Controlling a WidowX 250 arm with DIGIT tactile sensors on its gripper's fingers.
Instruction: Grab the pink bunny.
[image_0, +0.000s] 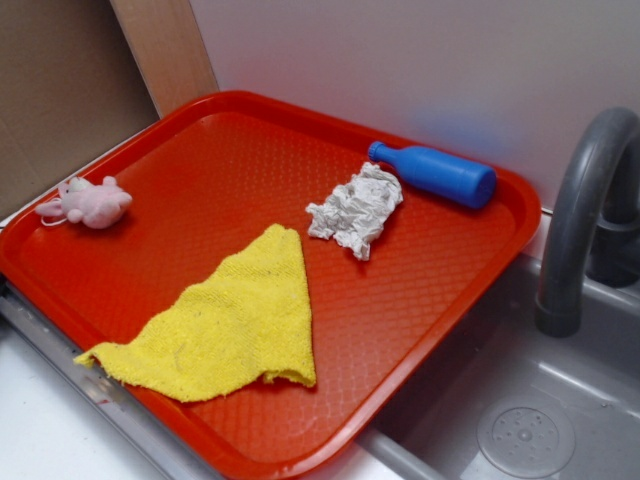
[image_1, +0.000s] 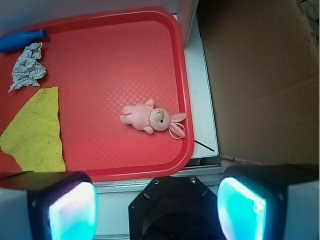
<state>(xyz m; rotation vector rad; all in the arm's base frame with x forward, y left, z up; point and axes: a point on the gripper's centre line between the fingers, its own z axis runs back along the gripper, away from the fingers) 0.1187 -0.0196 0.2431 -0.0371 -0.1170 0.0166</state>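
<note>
Pink bunny (image_1: 150, 118) lies flat on the red tray (image_1: 110, 172), near the tray's edge, ears toward the rim. Wrist view: body runs roughly 9-to-3, head and ears at the 3 o'clock end, loop string trailing off the ears.

Gripper (image_1: 157, 207) sits at 6 o'clock of the bunny, off the tray, well apart and above it. Fingers (image_1: 72, 207) spread wide, nothing between them. Bunny lies almost dead ahead at 12 o'clock, about centred between the jaws.

Outward on the tray: yellow cloth (image_0: 235, 325), crumpled white paper (image_0: 357, 208), blue bottle (image_0: 435, 173), all well apart from the bunny.

Arm absent from exterior view; fingertips cut off by the frame edge; height above the tray hard to judge.
</note>
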